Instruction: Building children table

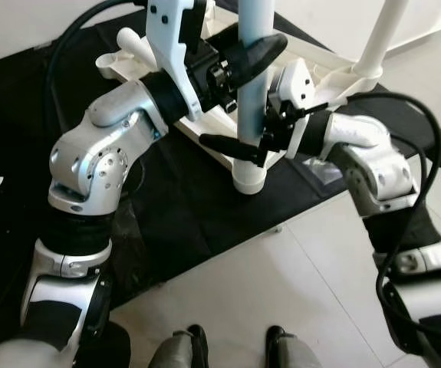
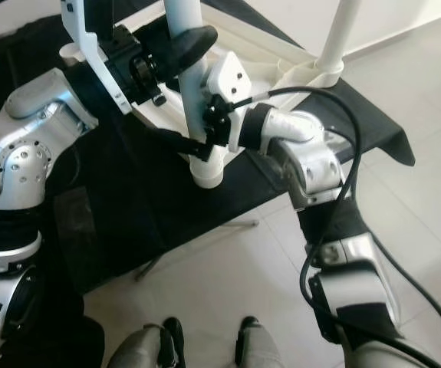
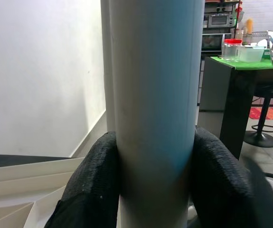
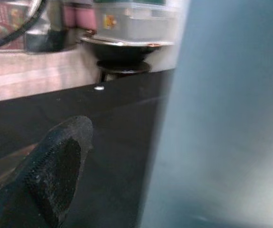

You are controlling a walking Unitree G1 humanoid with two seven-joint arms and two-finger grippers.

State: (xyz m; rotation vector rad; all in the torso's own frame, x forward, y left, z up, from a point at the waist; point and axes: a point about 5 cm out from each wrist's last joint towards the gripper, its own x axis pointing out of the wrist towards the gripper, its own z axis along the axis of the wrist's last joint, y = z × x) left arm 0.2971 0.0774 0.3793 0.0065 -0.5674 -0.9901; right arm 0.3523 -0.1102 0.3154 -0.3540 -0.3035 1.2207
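The top of the white table leg (image 1: 252,84) is cut off at the upper edge of both eye views, so its full length cannot be seen. Its round foot (image 1: 248,178) stands near the middle of the frame, on the white table top (image 1: 335,80) that lies flat on a black cloth (image 1: 182,207) over a raised table above the pale tiled floor (image 1: 281,284). A second white leg (image 1: 381,38) rises in the upper right and is cut off too. The left gripper (image 1: 252,55) comes in from the upper left and has hold of the first leg high up. In the left wrist view its two black fingers (image 3: 91,185) press on both sides of the leg (image 3: 153,109), with no gap. The right gripper (image 1: 239,149) comes in from the right and sits lower on the same leg, just above the foot. One long black finger (image 1: 220,142) pokes out past the leg on its left side. In the blurry right wrist view one finger (image 4: 46,175) stands a little apart from the leg (image 4: 231,118), and the other finger is hidden, so whether this gripper grips the leg cannot be told. Far back in the left wrist view, a clear jar with a red lid (image 3: 230,49) stands on a green counter (image 3: 250,61); what is inside it is too small to make out.
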